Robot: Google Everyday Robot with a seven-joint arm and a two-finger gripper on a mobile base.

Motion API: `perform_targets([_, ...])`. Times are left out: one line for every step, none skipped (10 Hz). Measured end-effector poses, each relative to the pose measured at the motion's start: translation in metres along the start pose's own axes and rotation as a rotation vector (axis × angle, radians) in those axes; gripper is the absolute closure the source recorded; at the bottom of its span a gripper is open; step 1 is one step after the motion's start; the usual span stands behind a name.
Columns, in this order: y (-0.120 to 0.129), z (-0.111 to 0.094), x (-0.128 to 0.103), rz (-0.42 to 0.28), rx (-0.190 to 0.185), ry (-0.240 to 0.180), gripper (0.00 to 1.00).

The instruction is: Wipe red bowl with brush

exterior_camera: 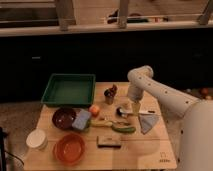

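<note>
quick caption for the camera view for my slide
Robot gripper poised at the white-handled brush on a wooden table with a green tray.

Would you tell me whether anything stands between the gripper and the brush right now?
Nothing visible does. The gripper hangs right over the brush, above the white handle just right of its dark head. The cup stands apart to the rear left and the grey cloth lies to the front right, neither in the way.
</note>
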Motion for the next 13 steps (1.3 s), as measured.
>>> perform_targets([0.001, 0.003, 0.004, 0.024, 0.0, 0.005, 0.2])
perform_targets([0.003, 0.009, 0.01, 0.057, -0.004, 0.01, 0.21])
perform_targets([0.003, 0.015, 0.014, 0.081, -0.008, 0.018, 0.25])
perform_targets([0.003, 0.023, 0.016, 0.098, -0.016, 0.021, 0.34])
perform_targets([0.002, 0.027, 0.021, 0.115, -0.017, 0.023, 0.45])
perform_targets([0.004, 0.031, 0.027, 0.133, -0.028, 0.025, 0.57])
perform_targets([0.003, 0.032, 0.027, 0.139, -0.034, 0.025, 0.67])
perform_targets([0.002, 0.033, 0.027, 0.141, -0.039, 0.024, 0.76])
perform_targets([0.004, 0.032, 0.03, 0.146, -0.043, 0.025, 0.87])
perform_targets([0.005, 0.031, 0.032, 0.144, -0.045, 0.027, 0.96])
perform_targets([0.004, 0.027, 0.032, 0.142, -0.041, 0.026, 0.99])
perform_targets([0.002, 0.022, 0.03, 0.135, -0.035, 0.024, 1.0])
perform_targets([0.001, 0.018, 0.03, 0.132, -0.029, 0.021, 1.0])
